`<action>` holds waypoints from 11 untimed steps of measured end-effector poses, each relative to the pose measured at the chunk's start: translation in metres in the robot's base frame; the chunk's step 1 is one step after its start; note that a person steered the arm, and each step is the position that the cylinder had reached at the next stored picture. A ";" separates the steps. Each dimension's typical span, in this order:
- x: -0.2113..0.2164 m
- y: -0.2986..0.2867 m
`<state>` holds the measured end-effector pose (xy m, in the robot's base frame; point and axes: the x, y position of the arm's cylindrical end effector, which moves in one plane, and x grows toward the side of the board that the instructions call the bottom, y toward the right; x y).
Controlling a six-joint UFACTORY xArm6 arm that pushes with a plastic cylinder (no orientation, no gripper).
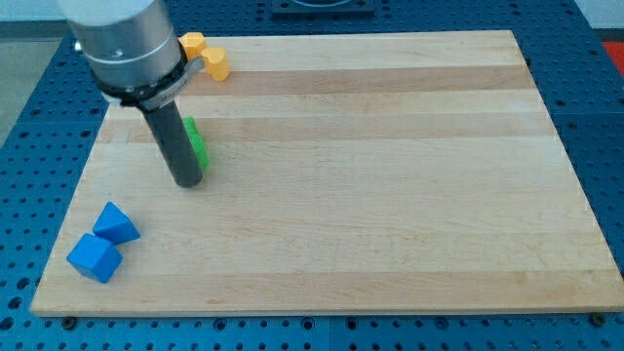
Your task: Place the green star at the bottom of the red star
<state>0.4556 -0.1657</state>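
A green block, its shape mostly hidden by the rod, lies near the board's upper left. My tip rests on the board right at the green block's lower left side, seemingly touching it. No red star shows in this view; it may be hidden behind the arm.
A yellow block and another yellow piece lie at the top left, partly behind the arm. Two blue blocks lie at the bottom left: a pointed one and a cube. The wooden board sits on a blue perforated table.
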 end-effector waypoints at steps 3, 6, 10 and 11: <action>-0.078 -0.028; -0.094 -0.074; -0.118 -0.074; -0.093 -0.068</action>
